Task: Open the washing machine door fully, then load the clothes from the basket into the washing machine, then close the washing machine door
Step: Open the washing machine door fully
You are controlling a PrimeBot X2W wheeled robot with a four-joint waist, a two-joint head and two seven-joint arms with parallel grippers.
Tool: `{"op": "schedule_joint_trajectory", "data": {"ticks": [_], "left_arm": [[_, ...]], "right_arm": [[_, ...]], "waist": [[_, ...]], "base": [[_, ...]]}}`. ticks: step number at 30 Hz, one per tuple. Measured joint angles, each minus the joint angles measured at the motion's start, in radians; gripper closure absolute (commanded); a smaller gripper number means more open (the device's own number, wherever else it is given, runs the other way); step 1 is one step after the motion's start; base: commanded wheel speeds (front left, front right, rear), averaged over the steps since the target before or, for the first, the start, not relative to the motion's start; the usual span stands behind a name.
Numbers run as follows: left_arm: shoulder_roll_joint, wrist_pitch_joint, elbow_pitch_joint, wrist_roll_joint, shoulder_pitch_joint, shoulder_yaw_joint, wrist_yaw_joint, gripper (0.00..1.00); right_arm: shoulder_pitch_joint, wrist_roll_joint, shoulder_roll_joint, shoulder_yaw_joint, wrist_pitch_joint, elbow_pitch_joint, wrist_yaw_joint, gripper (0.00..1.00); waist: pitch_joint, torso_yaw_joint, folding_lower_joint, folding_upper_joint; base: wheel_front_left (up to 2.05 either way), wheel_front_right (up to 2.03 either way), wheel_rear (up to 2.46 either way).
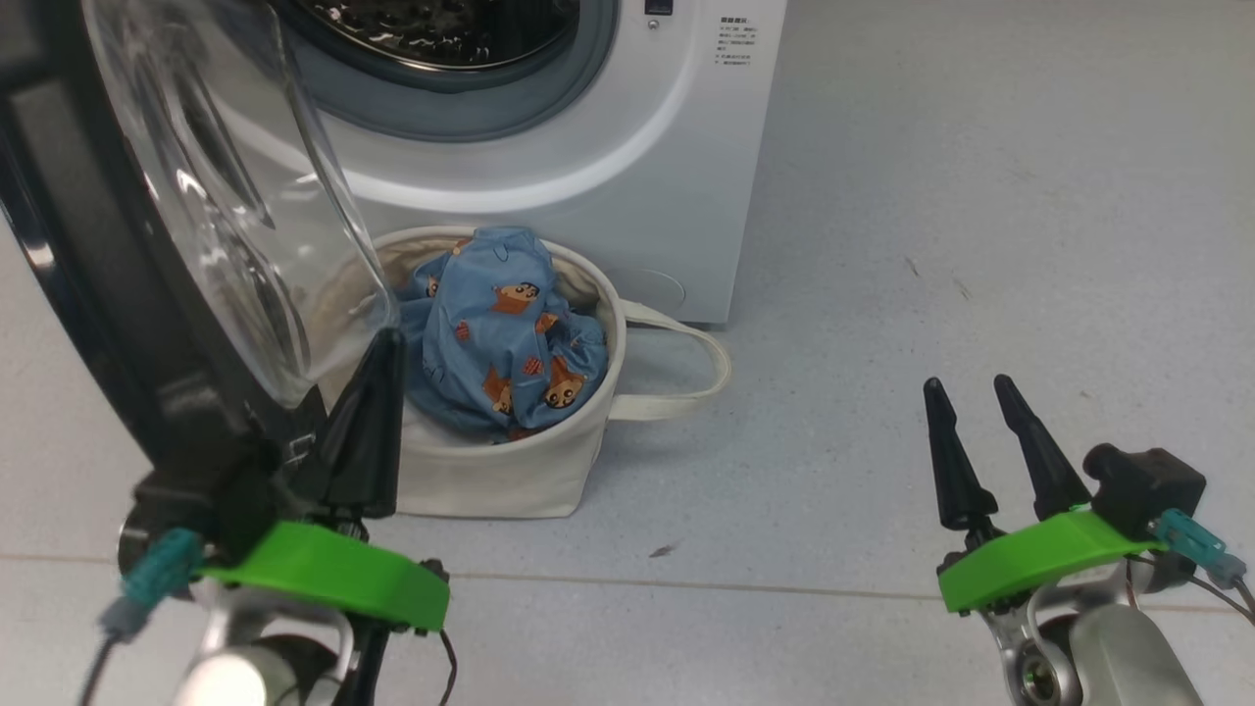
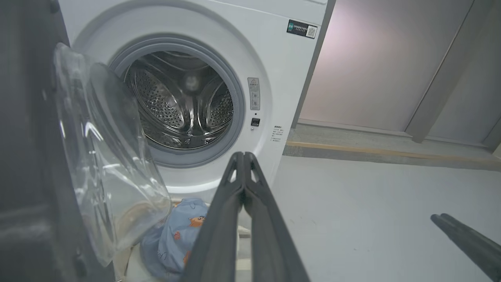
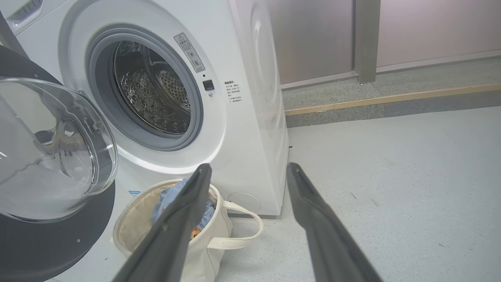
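**One door open, one basket full**

The one washing machine (image 1: 588,147) has its washing machine door (image 1: 147,245) swung open. One basket (image 1: 510,471) on the floor before it holds the clothes (image 1: 500,333), one blue garment showing. Left gripper (image 1: 387,343): jaws together, empty. Right gripper (image 1: 969,387): jaws apart, empty

Upper left of the head view you've got the washing machine door (image 1: 225,196): the bowl in its ctr is clear, glass-like, smooth & v. glossy w/ bright reflections. Its rim (image 1: 88,324) is black & glossy. Top ctr, the washing machine (image 1: 627,176) front is white, smooth, semi-gloss. The ring (image 2: 195,157) round the opening is grey, matt, rubbery-looking. The drum (image 2: 176,109) is shiny perforated metal. Mid-left, the basket (image 1: 510,476) is cream woven cloth, matt, a bit coarse. The clothes (image 1: 500,324) in it are soft printed fabric, crumpled, matt. The floor (image 1: 931,245) is grey, matt, faintly speckled. At lower right, your right gripper (image 1: 969,384) has dark matt fingers (image 1: 953,471) on a green plastic mount (image 1: 1029,564).
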Motion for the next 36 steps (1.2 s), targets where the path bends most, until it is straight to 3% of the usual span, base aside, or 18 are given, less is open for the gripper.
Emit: {"op": "schedule_joint_trajectory", "data": {"ticks": [7, 15, 24, 36], "left_arm": [[-0.025, -0.061, 0.185, 0.063, -0.006, -0.013, 0.042, 1.00], [-0.028, -0.123, 0.356, 0.062, -0.068, 0.023, 0.042, 1.00], [-0.040, -0.216, 0.515, 0.010, -0.117, 0.083, 0.013, 1.00], [-0.006, -0.323, 0.695, -0.069, -0.219, 0.208, -0.042, 1.00]], "right_arm": [[-0.006, -0.008, 0.003, 0.016, 0.000, -0.012, 0.000, 0.00], [-0.029, -0.008, 0.004, 0.055, -0.001, -0.023, 0.000, 0.00], [-0.047, -0.009, 0.004, 0.070, 0.000, -0.036, 0.000, 0.00], [-0.047, -0.040, 0.003, 0.067, 0.045, -0.087, 0.000, 0.00]], "waist": [[0.013, 0.013, 0.0000, 0.0000], [0.021, 0.087, 0.0001, 0.0000], [0.029, 0.208, 0.0000, 0.0000], [0.065, 0.326, 0.0000, 0.0000]], "base": [[0.00, 0.00, 0.00], [0.00, 0.00, 0.00], [0.00, 0.00, 0.00], [0.00, 0.00, 0.00]]}}
